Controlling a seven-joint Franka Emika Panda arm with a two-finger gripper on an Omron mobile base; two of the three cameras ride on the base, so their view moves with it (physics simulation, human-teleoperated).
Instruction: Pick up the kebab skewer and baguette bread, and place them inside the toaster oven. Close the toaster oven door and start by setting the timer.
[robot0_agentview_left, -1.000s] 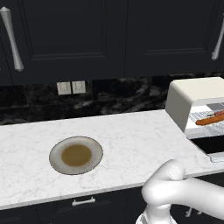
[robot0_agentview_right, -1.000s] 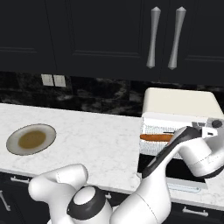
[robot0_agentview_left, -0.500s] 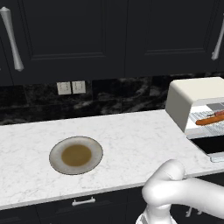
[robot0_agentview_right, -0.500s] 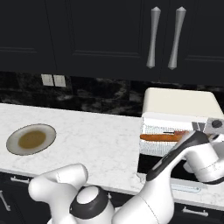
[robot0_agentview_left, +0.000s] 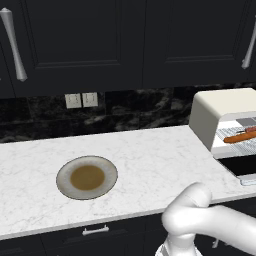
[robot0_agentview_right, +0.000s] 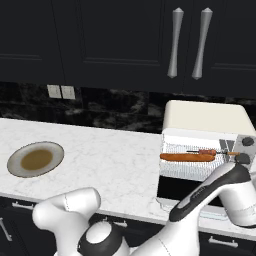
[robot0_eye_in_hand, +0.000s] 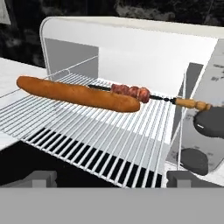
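The cream-white toaster oven (robot0_agentview_right: 205, 117) stands at the counter's right end (robot0_agentview_left: 220, 107). Its black glass door (robot0_agentview_right: 182, 189) hangs folded down and open. On the wire rack (robot0_eye_in_hand: 87, 135) lies the orange-brown baguette bread (robot0_eye_in_hand: 78, 94) (robot0_agentview_right: 186, 157) (robot0_agentview_left: 240, 136). Just behind it rests the kebab skewer (robot0_eye_in_hand: 131, 92) (robot0_agentview_right: 207, 151), its yellowish tip pointing toward the knobs. My gripper (robot0_eye_in_hand: 111, 179) hovers in front of the rack, slightly below it. It is open, and nothing sits between the fingertips (robot0_eye_in_hand: 41, 177).
Two dark knobs (robot0_eye_in_hand: 210, 122) (robot0_agentview_right: 242, 159) sit on the oven's right panel, close to my hand. A round plate (robot0_agentview_left: 62, 177) (robot0_agentview_right: 12, 162) with a brown centre lies on the white marble counter (robot0_agentview_left: 150, 155) to the left. Dark cabinets hang above.
In the right base view my hand has dropped lower and drawn back from the oven opening. The baguette and skewer stay put on the rack.
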